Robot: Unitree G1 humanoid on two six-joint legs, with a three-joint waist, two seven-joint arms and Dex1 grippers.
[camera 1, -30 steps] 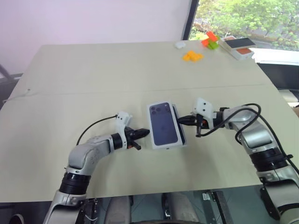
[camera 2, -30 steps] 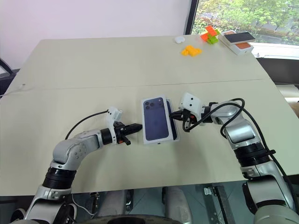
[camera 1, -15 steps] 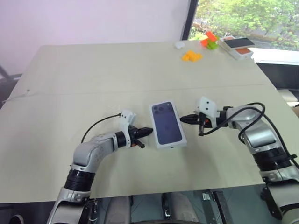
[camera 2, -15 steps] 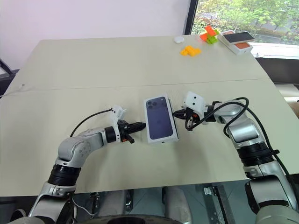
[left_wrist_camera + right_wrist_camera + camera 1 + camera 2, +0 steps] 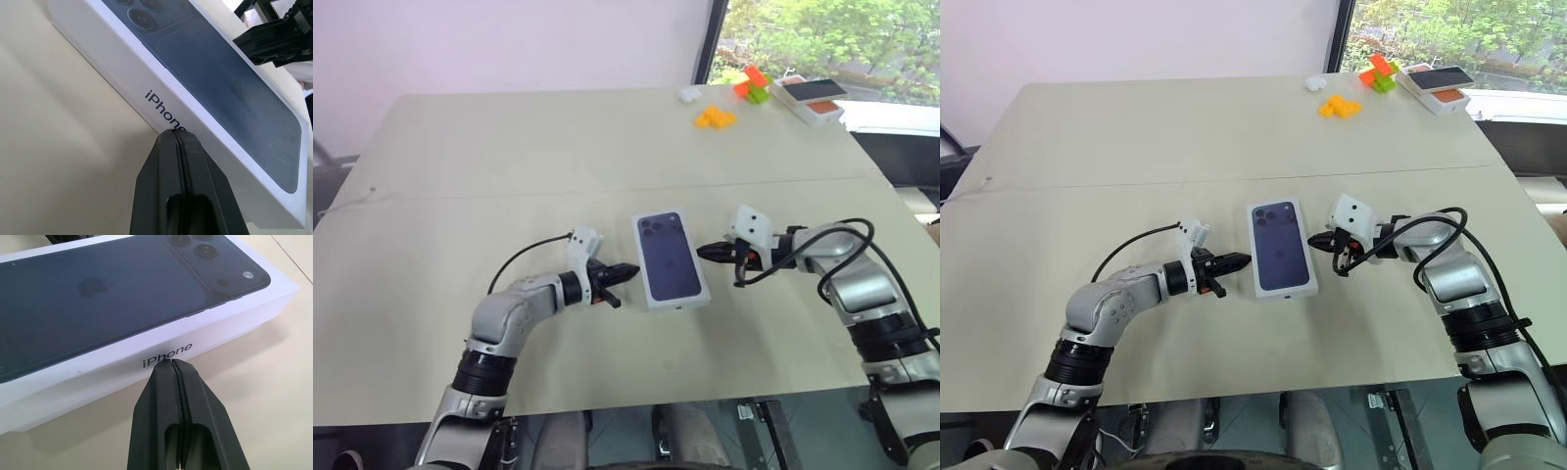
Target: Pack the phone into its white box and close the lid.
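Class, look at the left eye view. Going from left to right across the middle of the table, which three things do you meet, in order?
left gripper → lid closed on the white box, dark-blue phone picture facing up → right gripper

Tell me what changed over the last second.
The lid sat offset, with a dark strip showing along its right edge. It has slid right and now sits square, with no strip showing. The left gripper followed it right and the right gripper gave way slightly. Both stayed shut, one at each long side.
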